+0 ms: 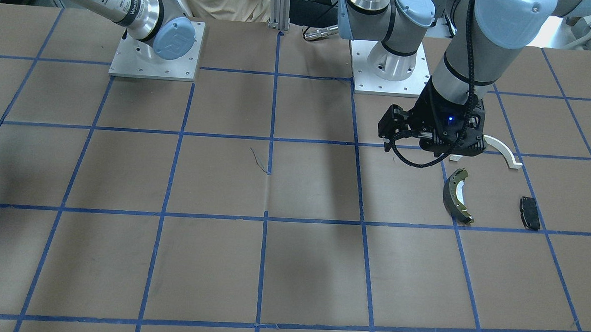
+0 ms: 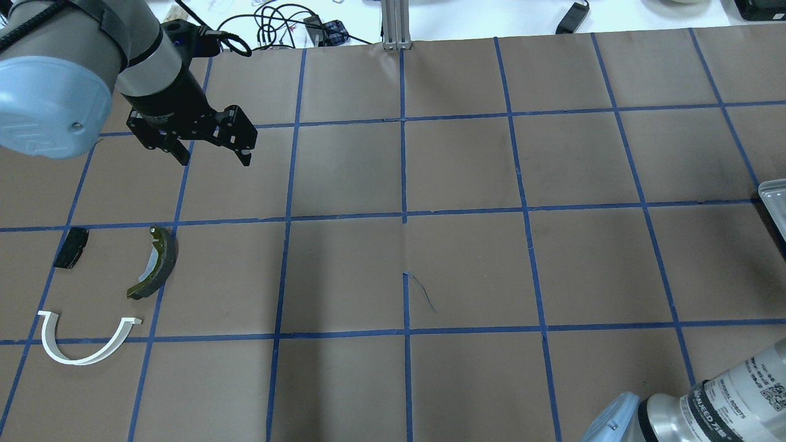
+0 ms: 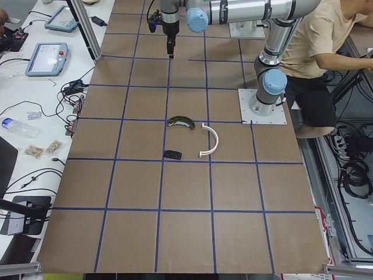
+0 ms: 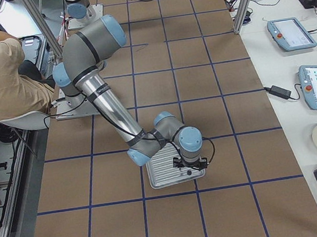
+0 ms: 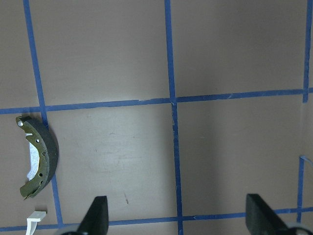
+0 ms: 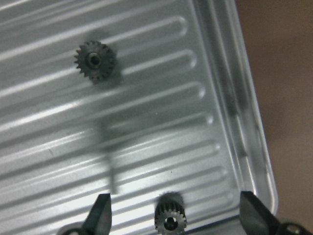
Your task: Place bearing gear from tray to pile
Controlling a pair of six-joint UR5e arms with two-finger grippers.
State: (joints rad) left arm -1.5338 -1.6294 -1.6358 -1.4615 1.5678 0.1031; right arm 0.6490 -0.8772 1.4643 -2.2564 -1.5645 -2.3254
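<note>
— What is your right gripper [image 6: 173,211] doing?

— My fingers [image 6: 101,214] are spread wide above the tray [image 6: 254,147] and grip nothing. A small toothed gear [image 6: 169,219] lies on the tray's ribbed floor in the gap between them, clear of both fingers and close to the tray's near rim.

— Anything else in the tray?

— A second gear [image 6: 95,60], lying flat, further in from that rim and well apart from the first.

— And your left gripper [image 5: 178,215]?

— Open as well, jaws wide, empty. It hangs over bare brown paper at the end of the table opposite the tray.

— Where is the pile [image 2: 98,294]?

— Also at that end, far from the tray: an olive-green brake shoe [image 2: 156,264], a thin white arc [image 2: 80,347] and a black pad [image 2: 70,247], each lying apart from the others. From my left wrist I see the shoe off to one side, with a tip of the arc just below it.
</note>
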